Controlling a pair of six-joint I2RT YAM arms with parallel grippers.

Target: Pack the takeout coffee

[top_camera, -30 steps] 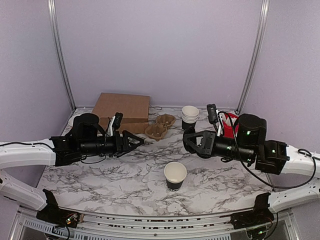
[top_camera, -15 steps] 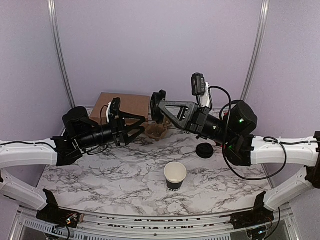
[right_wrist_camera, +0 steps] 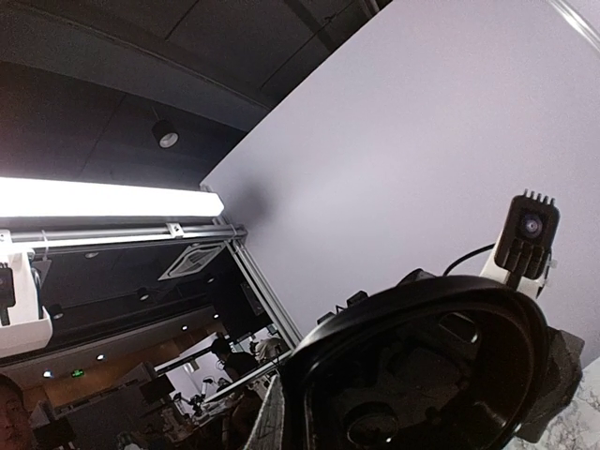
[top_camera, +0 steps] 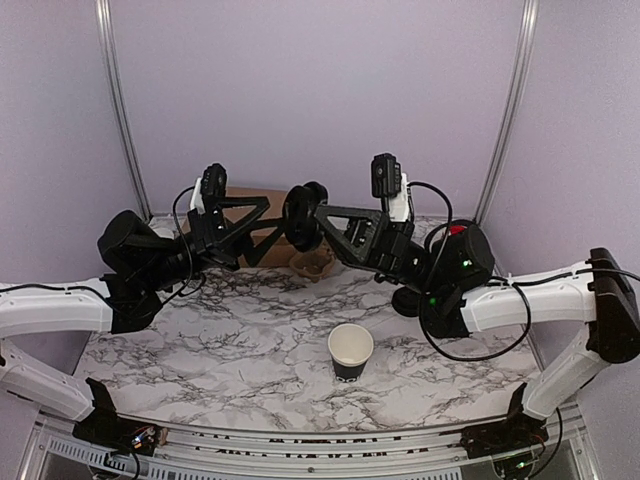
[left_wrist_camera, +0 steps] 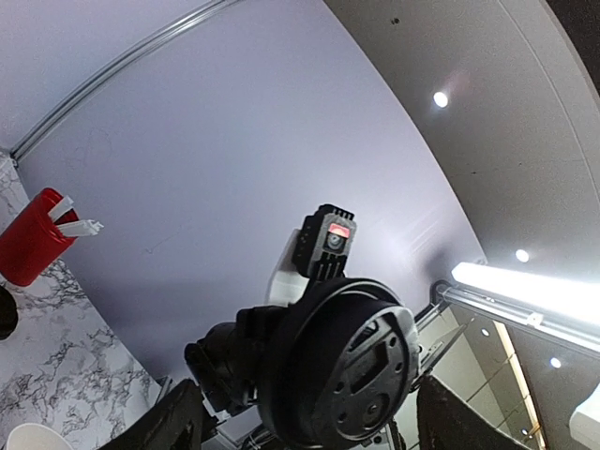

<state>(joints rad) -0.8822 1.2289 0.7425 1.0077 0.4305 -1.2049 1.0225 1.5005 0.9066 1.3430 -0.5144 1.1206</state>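
Observation:
The black paper cup point(top_camera: 350, 351) stands open-topped on the marble table, near the front middle. Its round black lid point(top_camera: 296, 222) is in the air above the back of the table, and my right gripper point(top_camera: 312, 212) is shut on its edge. My left gripper point(top_camera: 272, 218) is raised to the same height, open and pointing at the lid from the left. In the left wrist view the lid point(left_wrist_camera: 342, 361) fills the space ahead between my open fingers point(left_wrist_camera: 178, 424). In the right wrist view the lid point(right_wrist_camera: 422, 366) blocks most of the lower frame.
A brown cardboard box point(top_camera: 262, 200) and a brown pulp cup carrier point(top_camera: 312, 262) sit at the back behind the grippers. A red tub point(top_camera: 455, 230) stands at the back right, also in the left wrist view point(left_wrist_camera: 33, 234). Another black round lid point(top_camera: 405, 298) lies under the right arm.
My right arm has lifted the lid off the table and swung it up and left. The left arm has risen to meet it and its jaws have widened.

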